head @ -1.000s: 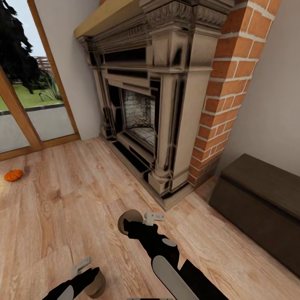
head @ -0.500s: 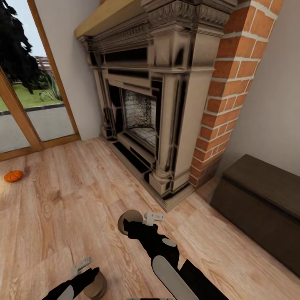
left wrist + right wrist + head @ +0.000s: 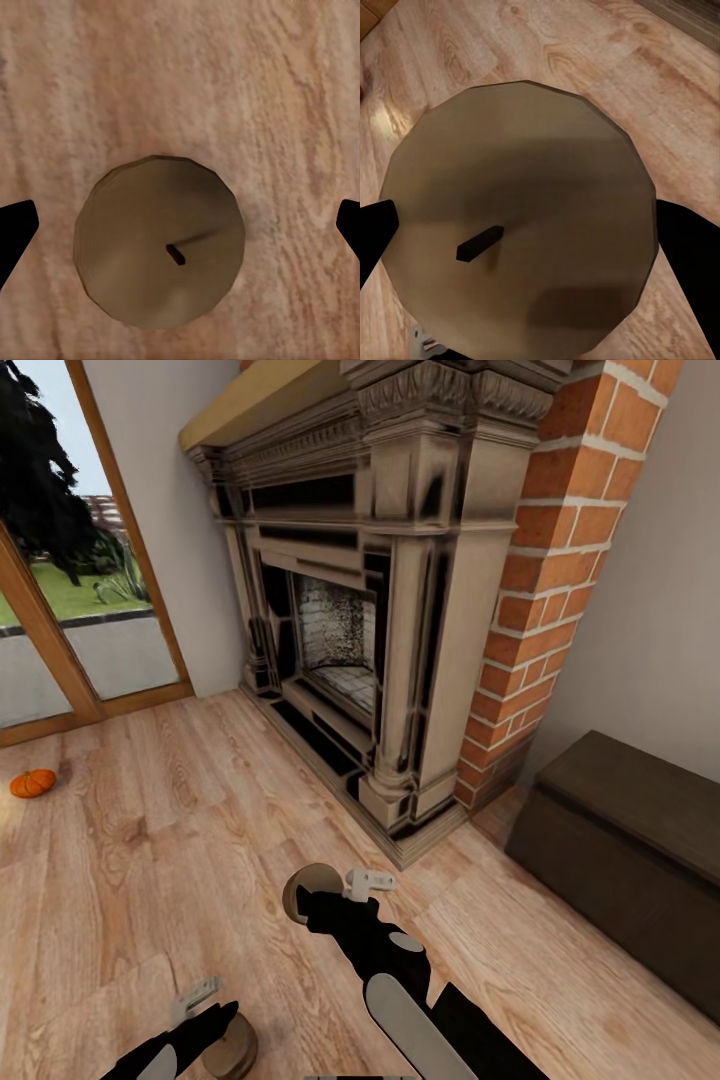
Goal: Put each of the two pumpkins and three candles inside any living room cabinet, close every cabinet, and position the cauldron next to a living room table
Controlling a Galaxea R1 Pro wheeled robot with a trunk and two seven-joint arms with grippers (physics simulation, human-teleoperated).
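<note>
Right gripper: fingers clamped on candle, held above floor. Left gripper: fingers spread around second candle, not touching. Pumpkin on floor by window. Cabinet right of fireplace.

The right hand is clamped on a candle, its arm reaching forward toward the fireplace. The left hand hangs low with fingers spread wide apart.

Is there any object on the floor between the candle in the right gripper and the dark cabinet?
Nothing visible: between the candle in the right gripper and the cabinet lies bare wooden floor. The fireplace stands aside.
</note>
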